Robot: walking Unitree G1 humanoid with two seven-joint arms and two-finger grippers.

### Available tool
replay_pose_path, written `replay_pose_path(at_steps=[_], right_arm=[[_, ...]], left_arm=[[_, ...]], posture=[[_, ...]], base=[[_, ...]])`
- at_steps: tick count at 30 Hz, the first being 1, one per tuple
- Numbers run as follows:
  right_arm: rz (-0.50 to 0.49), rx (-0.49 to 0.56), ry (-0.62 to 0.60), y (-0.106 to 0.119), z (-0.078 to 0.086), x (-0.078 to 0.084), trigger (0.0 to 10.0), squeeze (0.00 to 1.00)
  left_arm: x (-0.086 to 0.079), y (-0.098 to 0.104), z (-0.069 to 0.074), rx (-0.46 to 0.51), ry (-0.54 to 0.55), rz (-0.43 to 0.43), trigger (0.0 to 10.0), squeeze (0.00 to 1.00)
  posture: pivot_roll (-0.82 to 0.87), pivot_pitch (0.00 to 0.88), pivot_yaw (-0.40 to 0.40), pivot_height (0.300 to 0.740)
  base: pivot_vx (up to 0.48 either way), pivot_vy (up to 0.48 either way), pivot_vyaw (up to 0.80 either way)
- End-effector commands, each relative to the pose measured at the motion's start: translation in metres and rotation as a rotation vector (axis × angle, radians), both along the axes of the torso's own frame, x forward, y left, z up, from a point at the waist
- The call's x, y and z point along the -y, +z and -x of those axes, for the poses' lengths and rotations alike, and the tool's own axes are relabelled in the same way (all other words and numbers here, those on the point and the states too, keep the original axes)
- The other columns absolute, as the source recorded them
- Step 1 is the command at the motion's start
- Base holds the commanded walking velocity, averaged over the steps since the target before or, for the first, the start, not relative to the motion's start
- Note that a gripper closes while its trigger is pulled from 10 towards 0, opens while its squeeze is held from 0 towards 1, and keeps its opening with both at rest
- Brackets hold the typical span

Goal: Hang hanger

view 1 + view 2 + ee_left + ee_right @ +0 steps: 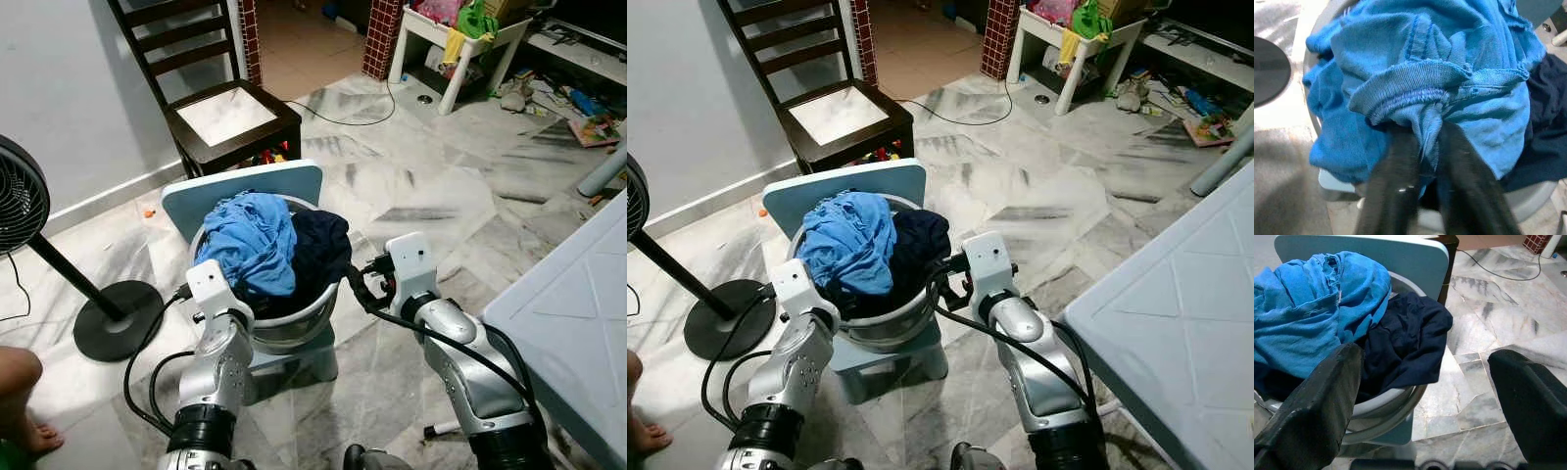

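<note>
Both silver arms fill the bottom of the frame, reaching to one steel basin (294, 328) at lower centre. Left gripper (1422, 147) at the basin's left rim, its two black fingers (1391, 191) pinched narrow on a ribbed fold of the light blue garment (250, 240). Right gripper (1425, 382) at the basin's right rim, fingers spread wide, holding nothing, just beside the dark navy garment (318, 250). Two garments in the basin, blue heaped on the left, navy on the right, touching. No hanger can be made out among them. Basin sits on one pale blue stool (201, 196), its backrest just behind the heap. Bare foot (20, 416) of a person at lower left. One black standing fan (24, 201) at the left edge. One dark wooden chair (211, 98) upper centre-left. White shelf (460, 49) with clutter at upper right.
</note>
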State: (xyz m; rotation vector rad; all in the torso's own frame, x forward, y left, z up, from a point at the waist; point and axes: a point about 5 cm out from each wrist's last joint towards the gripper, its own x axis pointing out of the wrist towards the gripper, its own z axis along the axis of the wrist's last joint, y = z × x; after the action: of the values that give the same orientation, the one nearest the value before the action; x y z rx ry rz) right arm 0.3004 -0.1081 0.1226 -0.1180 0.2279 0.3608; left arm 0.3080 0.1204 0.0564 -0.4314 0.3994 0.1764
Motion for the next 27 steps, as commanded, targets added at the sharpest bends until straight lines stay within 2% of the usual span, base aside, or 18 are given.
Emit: replay_pose_path(at_steps=[1, 8, 13, 17, 20, 22, 23, 27], right_arm=[[0.001, 0.003, -0.008, 0.0, -0.001, 0.001, 10.0, 0.0], [-0.002, 0.015, -0.004, 0.001, -0.007, -0.001, 10.0, 0.0], [-0.007, 0.024, 0.0, 0.002, -0.011, -0.005, 10.0, 0.0], [-0.01, 0.031, 0.004, 0.003, -0.015, -0.006, 10.0, 0.0], [-0.012, 0.039, 0.012, 0.003, -0.019, -0.008, 10.0, 0.0], [-0.016, 0.051, 0.019, 0.005, -0.023, -0.01, 10.0, 0.0], [-0.016, 0.052, 0.02, 0.005, -0.025, -0.01, 10.0, 0.0], [-0.022, 0.066, 0.028, 0.007, -0.029, -0.013, 10.0, 0.0]], left_arm=[[0.0, -0.002, 0.003, -0.013, -0.009, -0.012, 0.0, 0.0], [-0.009, -0.001, 0.019, -0.005, 0.004, -0.047, 0.0, 0.0], [-0.018, 0.005, 0.029, 0.047, 0.01, -0.062, 0.0, 0.0], [-0.021, 0.016, 0.035, 0.107, -0.048, -0.1, 0.0, 0.0], [-0.021, 0.032, 0.039, 0.198, -0.142, -0.145, 0.0, 0.0], [-0.02, 0.052, 0.047, 0.305, -0.288, -0.224, 0.0, 0.0], [-0.021, 0.054, 0.046, 0.317, -0.306, -0.233, 0.0, 0.0], [-0.027, 0.071, 0.048, 0.384, -0.479, -0.377, 0.0, 0.0]], posture=[[-0.02, 0.137, 0.009, 0.74], [0.0, 0.119, 0.007, 0.74], [0.01, 0.101, 0.007, 0.74], [0.03, 0.087, 0.002, 0.74], [0.05, 0.067, -0.001, 0.74], [0.07, 0.048, -0.005, 0.74], [0.07, 0.045, -0.007, 0.74], [0.09, 0.02, -0.007, 0.74]], base=[[0.0, 0.0, 0.0], [0.0, 0.0, 0.0], [0.0, 0.0, 0.0], [0.0, 0.0, 0.0], [0.0, 0.0, 0.0], [0.0, 0.0, 0.0], [0.0, 0.0, 0.0], [0.0, 0.0, 0.0]])
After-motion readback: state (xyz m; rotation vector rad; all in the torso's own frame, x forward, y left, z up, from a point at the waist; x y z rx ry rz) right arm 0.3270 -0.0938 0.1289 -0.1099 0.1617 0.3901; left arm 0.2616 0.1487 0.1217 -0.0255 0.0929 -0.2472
